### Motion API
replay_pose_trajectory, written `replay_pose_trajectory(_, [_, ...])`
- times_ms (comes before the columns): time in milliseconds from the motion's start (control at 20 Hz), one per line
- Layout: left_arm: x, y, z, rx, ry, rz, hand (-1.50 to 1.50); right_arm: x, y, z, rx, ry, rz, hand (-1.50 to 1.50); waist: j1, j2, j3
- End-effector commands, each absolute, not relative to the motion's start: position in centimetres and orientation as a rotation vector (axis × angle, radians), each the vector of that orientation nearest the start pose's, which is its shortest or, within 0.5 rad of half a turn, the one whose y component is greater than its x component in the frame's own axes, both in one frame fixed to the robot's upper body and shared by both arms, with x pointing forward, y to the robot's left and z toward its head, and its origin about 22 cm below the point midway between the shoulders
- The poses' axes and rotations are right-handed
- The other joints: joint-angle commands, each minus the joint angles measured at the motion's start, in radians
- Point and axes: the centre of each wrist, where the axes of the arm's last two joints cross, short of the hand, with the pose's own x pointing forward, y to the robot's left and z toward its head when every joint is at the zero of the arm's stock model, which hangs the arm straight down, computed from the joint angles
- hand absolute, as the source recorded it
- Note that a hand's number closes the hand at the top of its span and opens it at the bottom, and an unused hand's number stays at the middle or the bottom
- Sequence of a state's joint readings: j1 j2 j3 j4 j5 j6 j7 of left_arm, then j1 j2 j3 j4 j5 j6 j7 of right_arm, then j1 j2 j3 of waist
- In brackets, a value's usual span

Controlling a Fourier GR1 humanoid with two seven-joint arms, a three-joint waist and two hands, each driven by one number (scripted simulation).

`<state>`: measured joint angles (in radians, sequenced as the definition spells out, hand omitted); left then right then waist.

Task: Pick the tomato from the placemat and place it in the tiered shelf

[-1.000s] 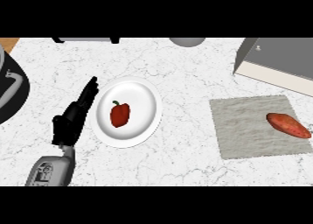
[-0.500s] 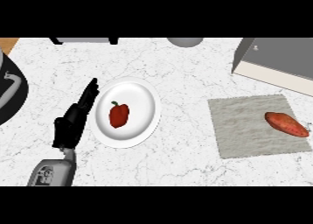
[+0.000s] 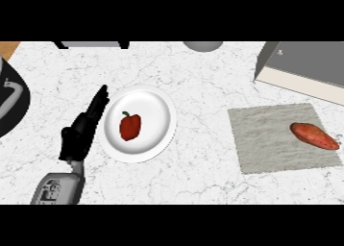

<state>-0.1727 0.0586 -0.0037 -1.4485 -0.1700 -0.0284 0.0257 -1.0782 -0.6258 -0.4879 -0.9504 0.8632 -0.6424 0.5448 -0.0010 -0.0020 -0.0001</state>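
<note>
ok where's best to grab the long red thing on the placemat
Probably take the long red thing across its middle, from above, pinching its long sides. It lies flat on the placemat, slanted upper left to lower right, ends tapered.

At 9 o'clock a black round pan (image 3: 10,72) is cut by the left edge. At 2 o'clock the grey boxy tiered shelf (image 3: 310,65) runs off the top and right edges, its tiers hidden. At 12 o'clock a grey round thing (image 3: 202,45) shows only its lower rim. At 7 o'clock the grey left forearm (image 3: 58,188) is cut by the lower edge.
</note>
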Motion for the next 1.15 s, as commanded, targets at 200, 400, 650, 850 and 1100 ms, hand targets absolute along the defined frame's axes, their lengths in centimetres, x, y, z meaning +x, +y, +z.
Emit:
replay_pose_trajectory(200, [29.5, 22.5, 2.6, 0.13, -1.57, -0.241, 0.0, 33.5, -40.1, 37.7, -1.444, -1.548, -0.938, -1.5, -0.019, -0.006, -0.001])
replay_pose_trajectory(400, [26.6, 22.5, 0.7, 0.142, -1.556, -0.23, 0.0, 29.3, -43.4, 36.6, -1.384, -1.386, -0.96, -1.5, -0.041, -0.016, 0.0])
replay_pose_trajectory(650, [26.9, 22.9, 1.2, 0.152, -1.551, -0.22, 0.0, 23.7, -45.8, 36.9, -1.387, -1.257, -0.862, -1.5, -0.05, -0.014, 0.001])
replay_pose_trajectory(850, [27.2, 24.6, 1.7, 0.17, -1.552, -0.194, 0.0, 17.9, -46.7, 37.3, -1.446, -1.24, -0.776, -1.5, -0.072, -0.018, 0.001])
replay_pose_trajectory(1100, [26.2, 24.4, 0.3, 0.176, -1.553, -0.189, 0.0, 11.4, -47.8, 35.6, -1.38, -1.252, -0.75, -1.5, -0.069, -0.016, 0.001])
